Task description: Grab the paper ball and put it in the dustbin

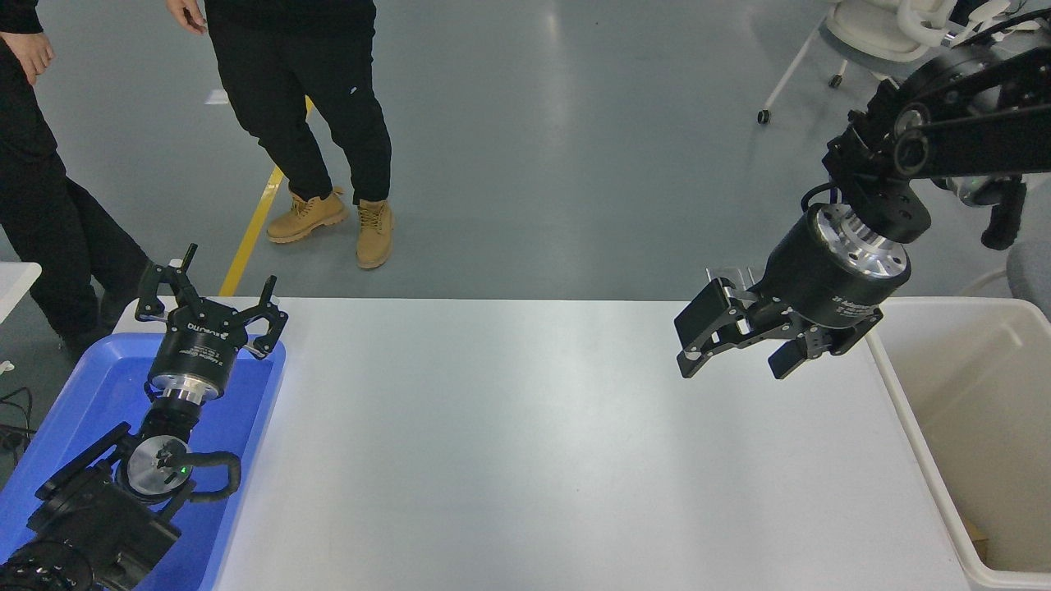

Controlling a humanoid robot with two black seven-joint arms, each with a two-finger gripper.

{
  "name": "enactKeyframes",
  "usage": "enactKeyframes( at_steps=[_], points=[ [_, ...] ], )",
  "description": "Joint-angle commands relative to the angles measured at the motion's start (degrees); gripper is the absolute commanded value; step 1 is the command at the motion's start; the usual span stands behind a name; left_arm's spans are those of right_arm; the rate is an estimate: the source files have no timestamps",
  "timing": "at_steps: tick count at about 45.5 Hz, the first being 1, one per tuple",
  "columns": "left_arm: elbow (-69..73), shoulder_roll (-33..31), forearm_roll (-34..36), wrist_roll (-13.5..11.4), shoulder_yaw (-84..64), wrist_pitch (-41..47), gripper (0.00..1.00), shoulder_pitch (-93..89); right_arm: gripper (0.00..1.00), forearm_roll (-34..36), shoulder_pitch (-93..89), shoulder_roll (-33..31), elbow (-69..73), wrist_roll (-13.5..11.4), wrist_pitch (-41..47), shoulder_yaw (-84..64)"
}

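Note:
The cream dustbin stands at the table's right end, cut off by the picture's edge. A small tan-brown scrap, perhaps the paper ball, shows low inside it against the left wall; most of it is hidden. My right gripper hangs open and empty above the white table, just left of the dustbin's far left corner. My left gripper is parked open at the lower left, over the far edge of the blue tray.
Two people in black stand on the floor beyond the table's far left; one wears tan boots. A white wheeled chair stands at the top right. A yellow floor line runs to the table's far left corner.

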Motion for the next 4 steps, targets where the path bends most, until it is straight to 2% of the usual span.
enactKeyframes(
  at_steps=[1, 4],
  points=[
    [0.0, 0.0, 0.0, 0.0, 0.0, 0.0, 1.00, 0.0, 1.00, 0.6, 0.1, 0.2, 0.0, 0.0, 0.1, 0.1],
    [0.0, 0.0, 0.0, 0.0, 0.0, 0.0, 1.00, 0.0, 1.00, 0.6, -0.1, 0.2, -0.3, 0.1, 0.1, 0.1]
  ],
)
